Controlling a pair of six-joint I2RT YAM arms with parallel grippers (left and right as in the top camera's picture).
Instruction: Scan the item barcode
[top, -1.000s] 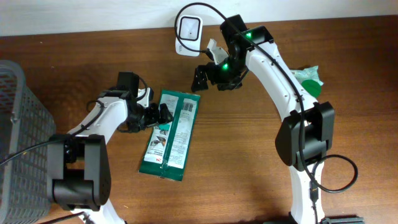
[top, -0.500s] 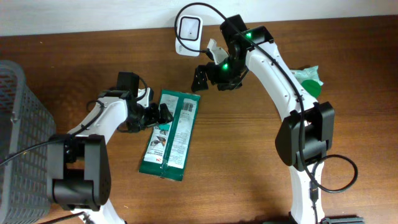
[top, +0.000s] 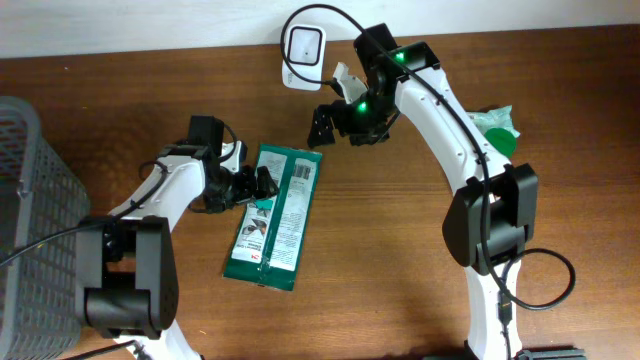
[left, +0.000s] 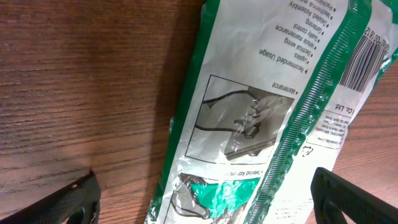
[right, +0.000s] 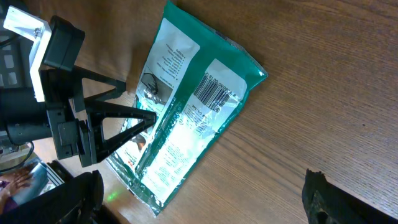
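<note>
The item, a green and white flat packet (top: 273, 218), lies on the wooden table with its barcode (top: 303, 172) facing up at the far end. My left gripper (top: 260, 187) is open at the packet's left edge, its fingers straddling the packet (left: 261, 118) low over it. In that view nearly the whole barcode (left: 367, 56) shows. My right gripper (top: 338, 127) hangs open and empty above the table, beyond the packet's far end. Its camera sees the packet (right: 186, 124) and the barcode (right: 214, 91). The white scanner (top: 303, 45) stands at the back.
A grey wire basket (top: 20, 210) fills the left side of the table. Something green (top: 497, 130) lies at the right behind my right arm. A cable runs from my right gripper's wrist over that arm. Bare wood lies right of the packet.
</note>
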